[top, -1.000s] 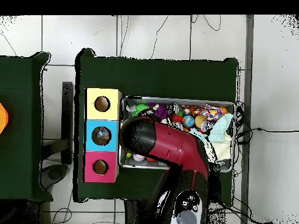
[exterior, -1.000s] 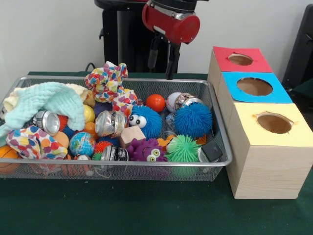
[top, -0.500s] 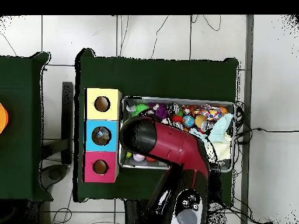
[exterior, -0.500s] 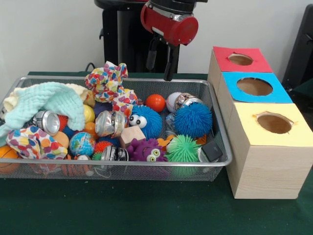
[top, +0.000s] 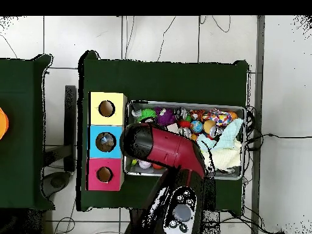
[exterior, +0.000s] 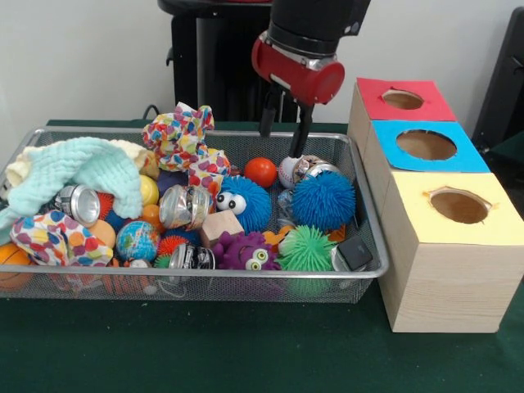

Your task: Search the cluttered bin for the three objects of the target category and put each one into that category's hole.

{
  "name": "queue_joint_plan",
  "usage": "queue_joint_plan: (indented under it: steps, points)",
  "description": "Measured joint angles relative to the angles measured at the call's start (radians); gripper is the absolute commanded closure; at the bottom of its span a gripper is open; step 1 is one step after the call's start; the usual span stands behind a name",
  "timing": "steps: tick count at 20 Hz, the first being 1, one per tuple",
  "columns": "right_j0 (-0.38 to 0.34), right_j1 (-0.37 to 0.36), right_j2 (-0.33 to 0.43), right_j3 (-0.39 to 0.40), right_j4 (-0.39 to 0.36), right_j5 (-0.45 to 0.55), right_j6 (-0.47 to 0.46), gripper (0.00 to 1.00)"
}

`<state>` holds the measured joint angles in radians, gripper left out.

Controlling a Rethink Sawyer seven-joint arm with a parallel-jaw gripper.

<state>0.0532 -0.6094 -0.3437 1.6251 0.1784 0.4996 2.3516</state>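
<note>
While apart, fingers (exterior: 284, 139) hold nothing.

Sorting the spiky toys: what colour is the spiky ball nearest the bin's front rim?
Green: the spiky ball is bright green, clearest in the front view.

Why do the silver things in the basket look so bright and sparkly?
Front view: the room light bounces off the shiny silver cans, making white glare spots. Overhead view: the red arm covers much of the basket, so only a little sparkle shows there.
</note>
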Motion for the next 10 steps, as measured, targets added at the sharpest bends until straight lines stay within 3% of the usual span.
queue_joint_plan:
  steps: [10]
  points:
    - [0.032, 0.063, 0.000, -0.003, 0.017, -0.059, 0.000, 0.00]
